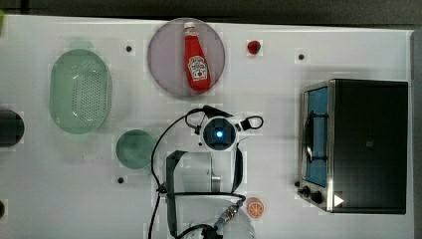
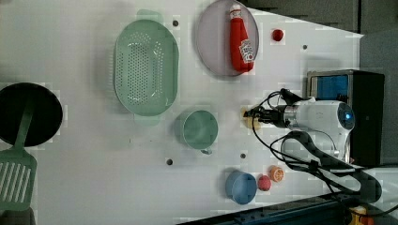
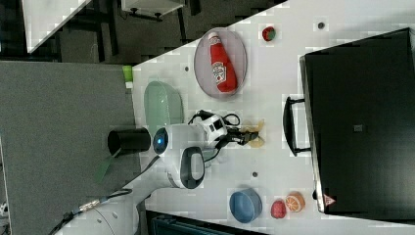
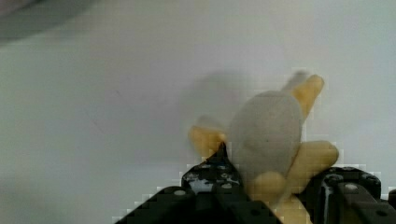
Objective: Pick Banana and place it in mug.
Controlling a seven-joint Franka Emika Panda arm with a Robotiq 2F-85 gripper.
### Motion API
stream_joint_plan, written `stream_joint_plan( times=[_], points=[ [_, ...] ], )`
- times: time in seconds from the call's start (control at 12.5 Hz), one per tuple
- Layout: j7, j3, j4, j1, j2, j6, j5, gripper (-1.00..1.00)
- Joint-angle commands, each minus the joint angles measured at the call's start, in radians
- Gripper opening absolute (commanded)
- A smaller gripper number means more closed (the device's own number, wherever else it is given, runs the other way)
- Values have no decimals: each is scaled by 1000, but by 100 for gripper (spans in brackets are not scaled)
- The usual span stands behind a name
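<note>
Banana [image 4: 273, 140] showed in the wrist view as a peeled toy, a pale grey-white core with yellow peel flaps splayed around it, lying on the white table [image 1: 278, 40]. It sat between the two black fingertips of the gripper [image 4: 266, 186], one fingertip [image 4: 212, 170] touching a peel flap; the jaws had clamped on it. In the left view the banana [image 2: 248, 118] lay near the table's middle, in the gripper [image 2: 256, 115], well apart from the mug [image 2: 200, 129].

The table was white with small dark holes, and beyond its edge the right view showed a grey floor. Largest on it was the black toaster oven [image 1: 366, 144] by the top view's right edge. The pale-green colander [image 1: 79, 91] sat towards the top view's left edge. A grey plate [image 1: 169, 64] near the far edge carried a ketchup bottle [image 1: 196, 57]. The green mug [image 1: 135, 148] stood below the colander. A blue bowl [image 2: 240, 186], an orange slice [image 1: 255, 207] and a strawberry [image 1: 254, 47] were smaller.
</note>
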Motion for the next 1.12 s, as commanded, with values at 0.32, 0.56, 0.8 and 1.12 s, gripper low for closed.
stream_joint_plan(
  times=[0.32,0.56,0.8,1.12],
  points=[
    [-28,-7,65,-22,-275,-327,12,-28],
    [-27,-11,173,-24,-410,-632,12,-28],
    [-7,14,283,-16,-486,-821,12,-28],
    [116,100,317,13,-511,-903,108,-28]
  ],
)
